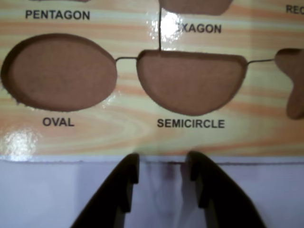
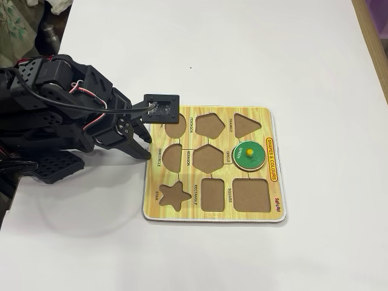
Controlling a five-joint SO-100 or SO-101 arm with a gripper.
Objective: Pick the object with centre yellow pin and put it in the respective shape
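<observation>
In the fixed view the green disc with a yellow knob (image 2: 248, 155) lies flat in the round cut-out labelled CIRCLE on the yellow wood-grain puzzle board (image 2: 267, 115) and covers it. My gripper (image 2: 147, 148) hovers at the board's left edge, well apart from the disc. In the wrist view the gripper (image 1: 161, 166) is open over the white table just short of the board (image 1: 142, 140), with nothing between its dark fingers (image 1: 124, 178). The disc is outside the wrist view.
Empty cut-outs face the gripper: oval (image 1: 59, 71) and semicircle (image 1: 190, 80). The fixed view also shows the hexagon (image 2: 208, 157), star (image 2: 174, 195) and square (image 2: 251, 195). The arm's black body (image 2: 48, 121) fills the left. A wooden edge (image 2: 373, 36) bounds the white table at right.
</observation>
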